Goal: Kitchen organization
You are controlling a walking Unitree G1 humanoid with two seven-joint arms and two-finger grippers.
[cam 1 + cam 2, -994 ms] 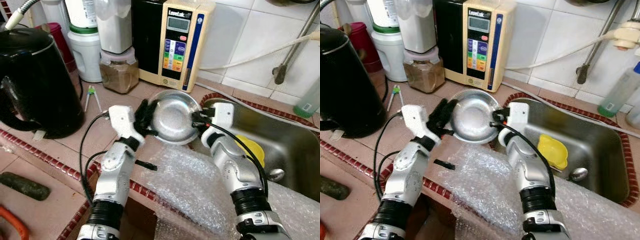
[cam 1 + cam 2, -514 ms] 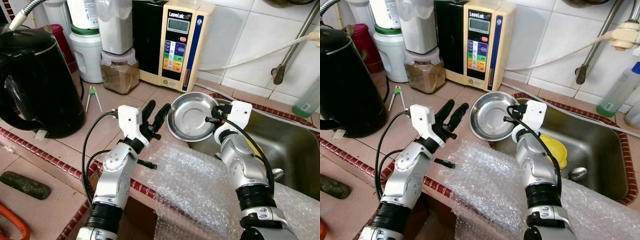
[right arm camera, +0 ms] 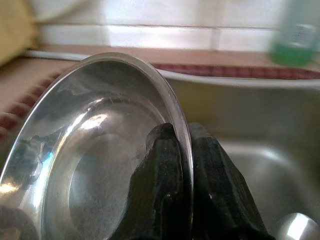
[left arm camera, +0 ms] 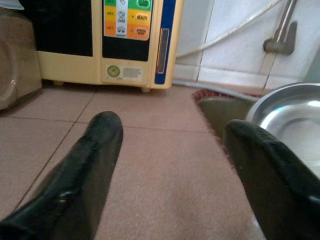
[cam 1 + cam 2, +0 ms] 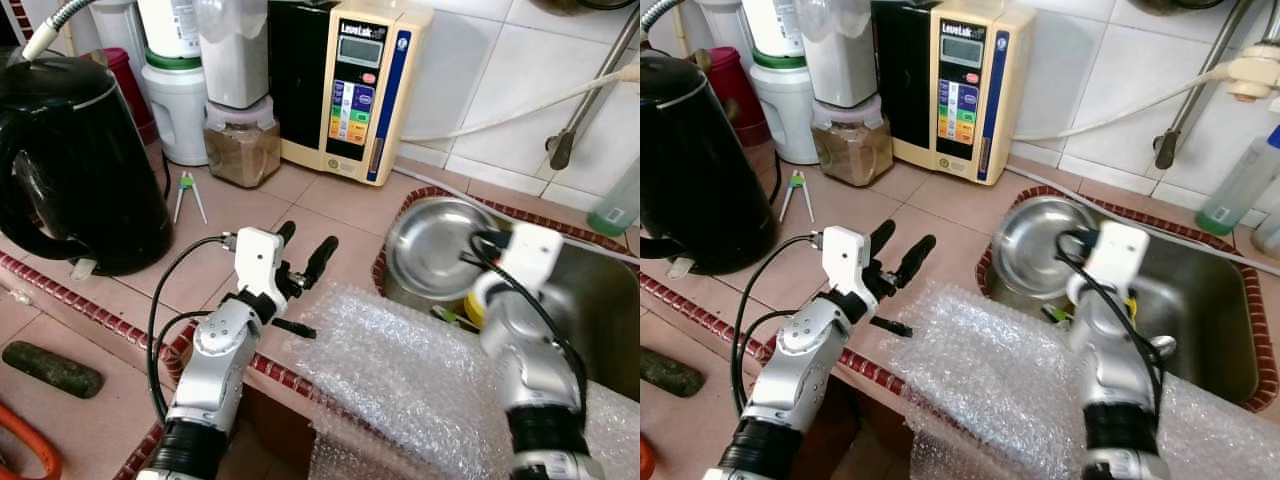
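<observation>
While the right gripper [image 3: 181, 150] pinches the rim of the steel bowl [image 5: 432, 245] between its two black fingers, one pad inside the wall and one outside, the bowl hangs tilted over the left end of the sink [image 5: 600, 300], its hollow facing left toward the counter. It looks thin-walled, stiff and light, so weight should be no trouble; the polished metal is the worry. A rim pinch on so smooth a surface gives little to bite on, and the bowl could pivot or slide out between the pads if swung quickly. Dropped into the sink it would clatter and perhaps dent, but it would not break. The rim is the sensible place to hold it, since the rounded wall offers nothing else narrow enough, and a grip set deeper over the lip would likely be steadier than one at the very edge.

On the left, the left gripper [image 5: 302, 258] hovers over the tiled counter [image 5: 330, 205] with its fingers spread wide and nothing between them, near the bowl but apart from it. A sheet of bubble wrap [image 5: 390, 370] lies draped over the near counter edge, between the two arms. A black kettle [image 5: 75, 160] stands far left, and a cream water ioniser [image 5: 355, 85] stands against the wall tiles behind
</observation>
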